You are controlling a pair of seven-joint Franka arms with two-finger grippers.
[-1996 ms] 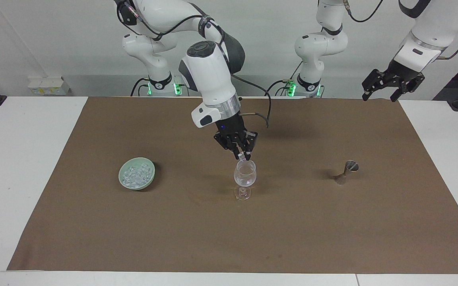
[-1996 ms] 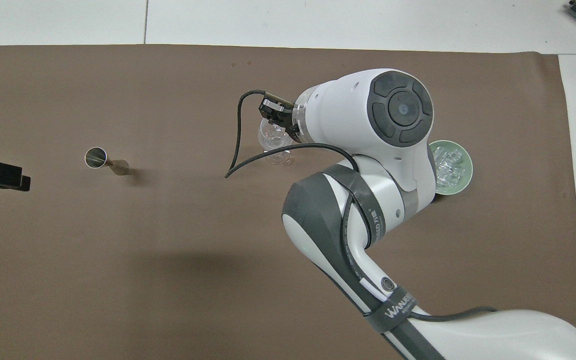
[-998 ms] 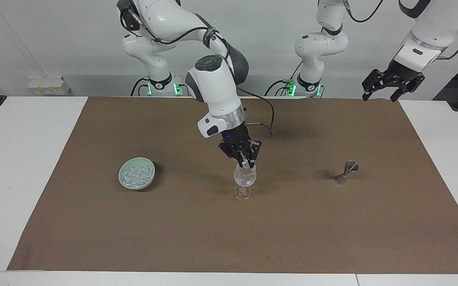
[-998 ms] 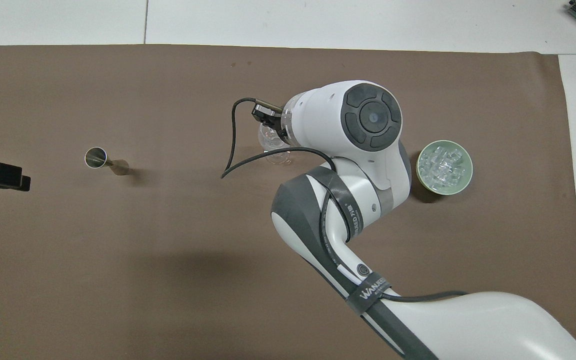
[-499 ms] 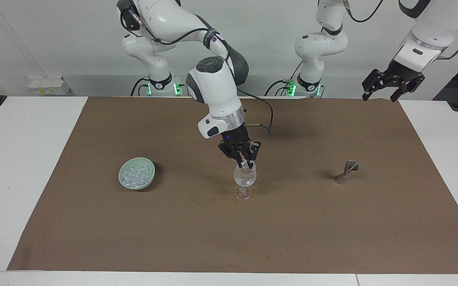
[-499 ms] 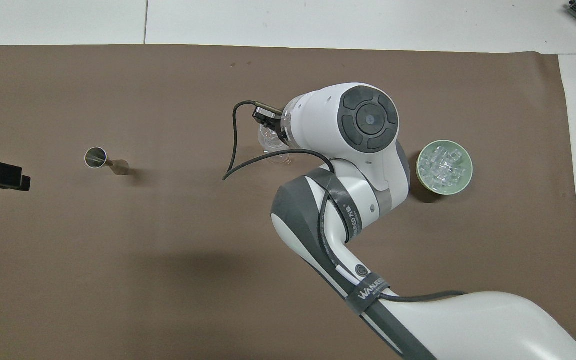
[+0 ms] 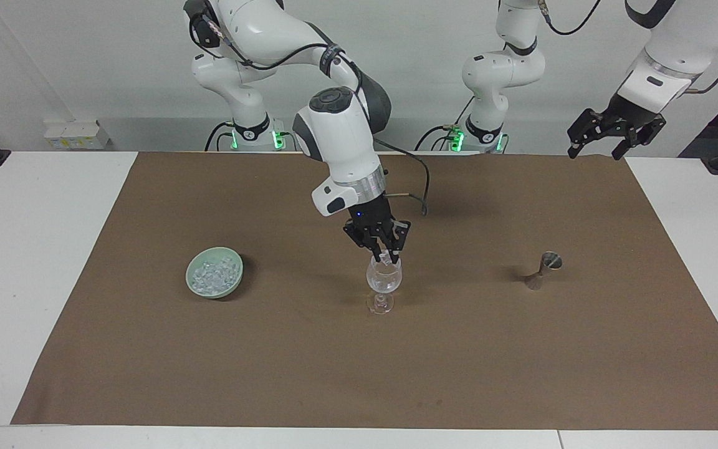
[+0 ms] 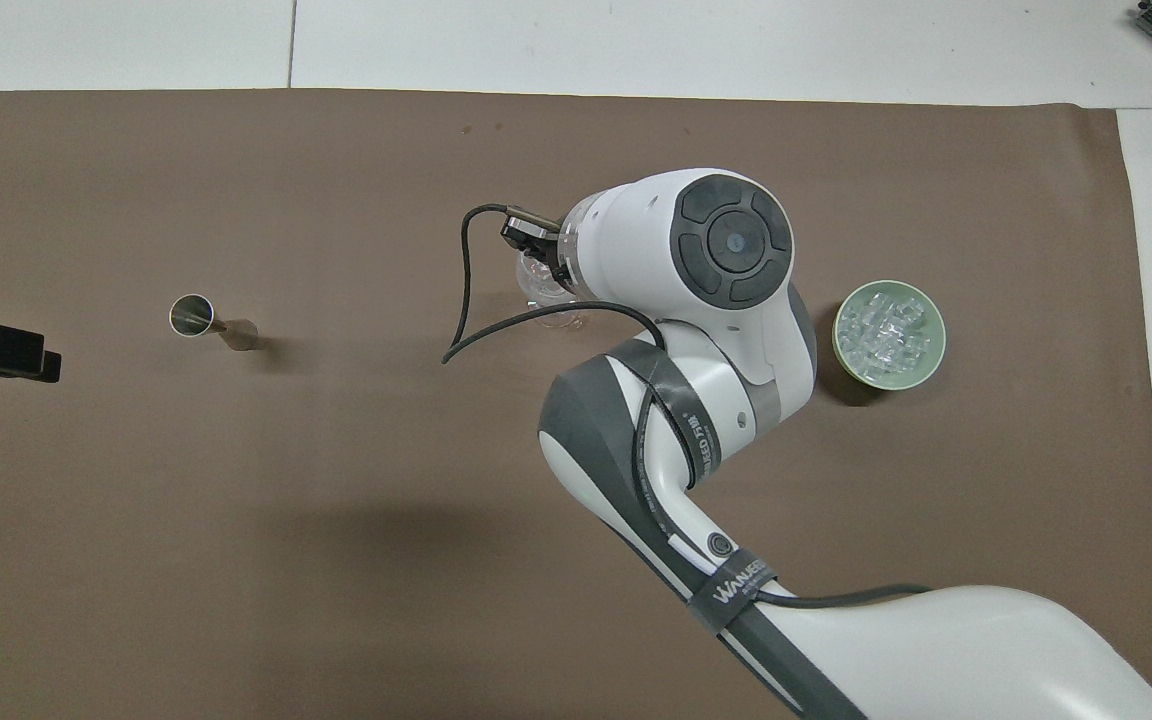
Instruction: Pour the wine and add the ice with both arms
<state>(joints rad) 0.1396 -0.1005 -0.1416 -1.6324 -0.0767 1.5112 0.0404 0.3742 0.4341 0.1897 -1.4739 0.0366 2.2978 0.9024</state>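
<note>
Lower now, right claw (image 7: 385, 257) gripping ice (image 7: 386, 255)

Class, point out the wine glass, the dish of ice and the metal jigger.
wine glass (image 7: 384, 279), facing view, on its bowl
dish (image 8: 923, 371), overhead view, on its green rim
jigger (image 7: 542, 270), facing view, on its narrow waist

White jointed arms (image 7: 340, 143) with dark grey joint caps, black cables, black grippers.
</note>
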